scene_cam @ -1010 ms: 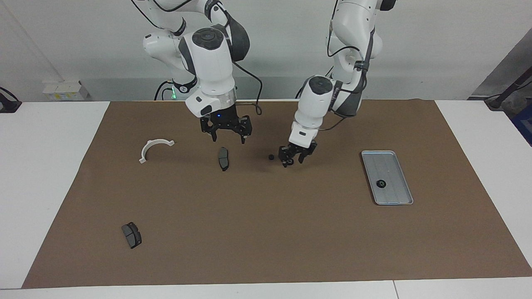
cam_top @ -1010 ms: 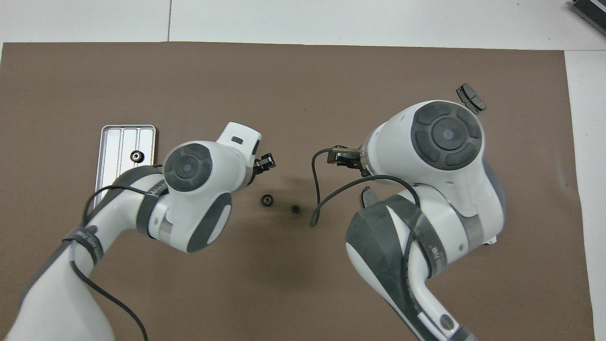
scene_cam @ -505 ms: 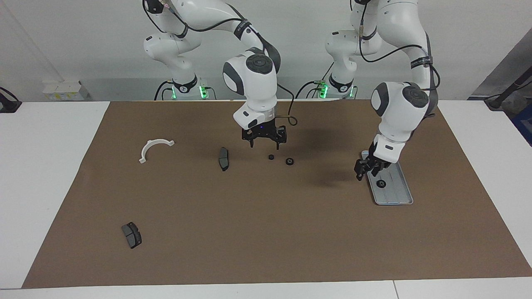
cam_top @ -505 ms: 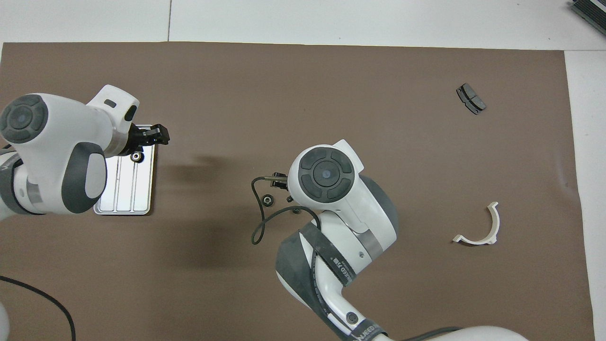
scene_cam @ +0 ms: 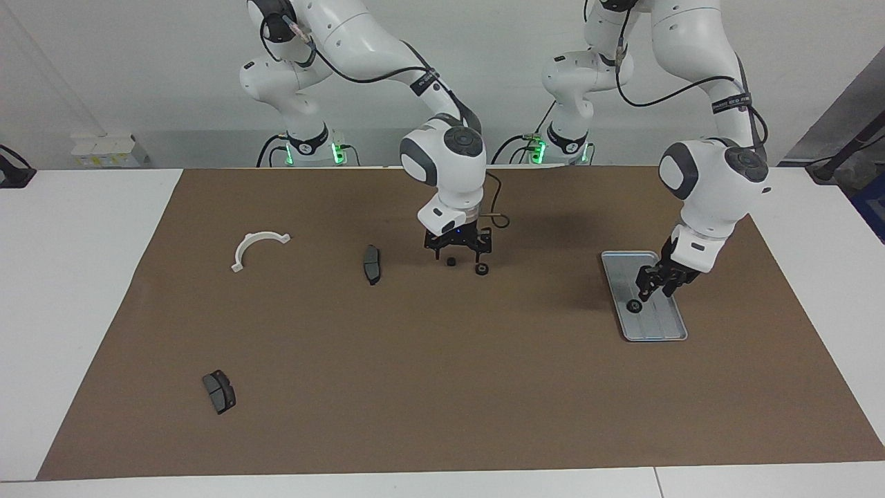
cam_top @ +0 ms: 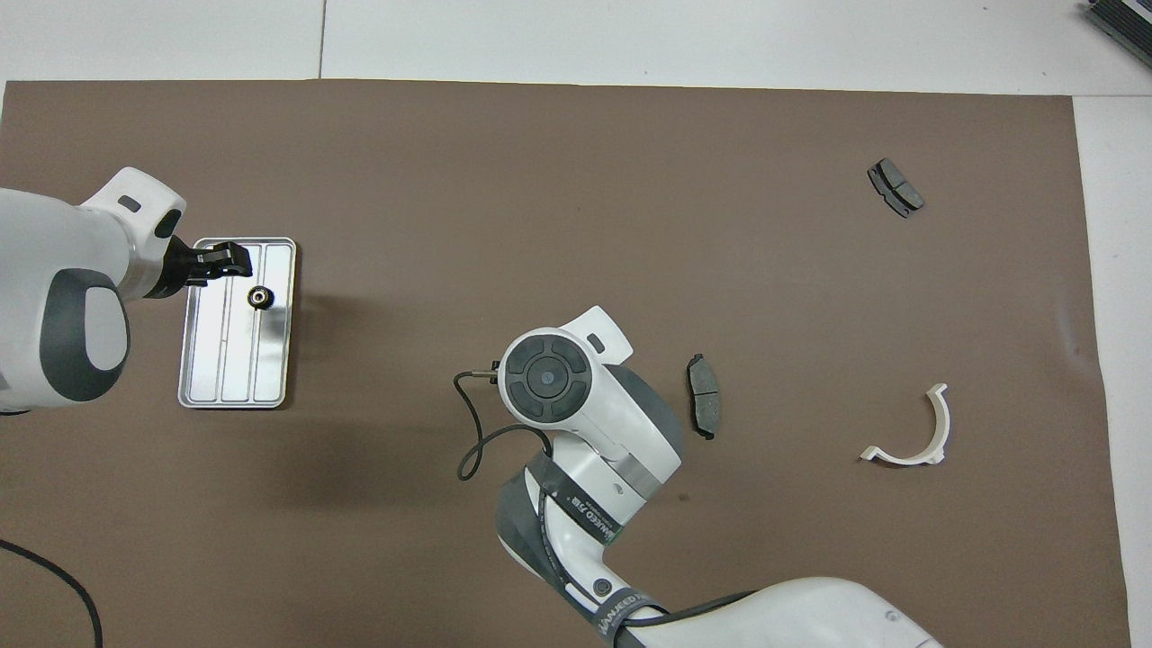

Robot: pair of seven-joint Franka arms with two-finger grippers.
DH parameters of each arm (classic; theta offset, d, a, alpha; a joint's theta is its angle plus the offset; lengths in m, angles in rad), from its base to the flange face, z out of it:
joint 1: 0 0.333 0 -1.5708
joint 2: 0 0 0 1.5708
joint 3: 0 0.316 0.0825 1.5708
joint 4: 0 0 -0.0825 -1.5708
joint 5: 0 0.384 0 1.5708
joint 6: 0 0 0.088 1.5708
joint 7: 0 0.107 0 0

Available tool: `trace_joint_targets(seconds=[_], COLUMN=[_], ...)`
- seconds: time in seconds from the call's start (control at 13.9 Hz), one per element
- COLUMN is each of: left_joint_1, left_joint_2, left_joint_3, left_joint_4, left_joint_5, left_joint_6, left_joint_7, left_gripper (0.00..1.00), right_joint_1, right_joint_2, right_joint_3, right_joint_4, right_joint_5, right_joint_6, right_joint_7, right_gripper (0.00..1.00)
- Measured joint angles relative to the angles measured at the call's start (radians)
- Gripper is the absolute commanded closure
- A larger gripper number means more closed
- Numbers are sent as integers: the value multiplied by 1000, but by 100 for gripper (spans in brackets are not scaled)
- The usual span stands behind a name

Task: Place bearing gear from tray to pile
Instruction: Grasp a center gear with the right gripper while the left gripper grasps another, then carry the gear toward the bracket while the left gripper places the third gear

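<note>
Fingers of the left gripper [scene_cam: 655,285] hang apart, tilted low over the tray [scene_cam: 664,325], just above the bearing gear [scene_cam: 633,306] resting in it, apparently lined up for a pick. Right gripper [scene_cam: 457,250] spreads its fingers above two small dark parts [scene_cam: 482,269] on the worktop [scene_cam: 415,387], near a brake pad [scene_cam: 372,263].

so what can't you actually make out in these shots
- Overhead view: the right gripper and the two small black parts under it are covered by the right arm's own wrist.
- Facing view: whether the left gripper touches the gear on the tray; too small.
- Both views: gear teeth too small to see.
</note>
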Motion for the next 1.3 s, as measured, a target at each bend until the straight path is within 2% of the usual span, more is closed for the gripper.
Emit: trace_joint_targets(seconds=[0.36,0.5,0.65,0.87,1.08,1.3], left_joint_1=[0,0,0,0,0,0], left_joint_2=[39,45,49,49,51,52], left_joint_3=[-7,-8,-8,-8,-12,-12], left_joint_4=[-51,-89,-105,-107,-113,-119], left_joint_5=[0,0,0,0,0,0], left_joint_6=[97,153,171,171,172,173], left_joint_7=[0,1,1,1,2,4], left_gripper=[44,49,53,59,63,73], right_joint_1=[2,5,13,14,-19,-122], right_joint_2=[-4,-6,-7,-14,-36,-88], right_joint_3=[0,0,0,-2,-13,-15], right_joint_4=[-43,-46,-53,-65,-71,-77], right_joint_5=[-1,-1,-1,-6,-16,-25], right_joint_6=[23,23,23,23,23,23], right_joint_7=[0,0,1,1,1,-65], right_gripper=[35,48,78,100,100,100])
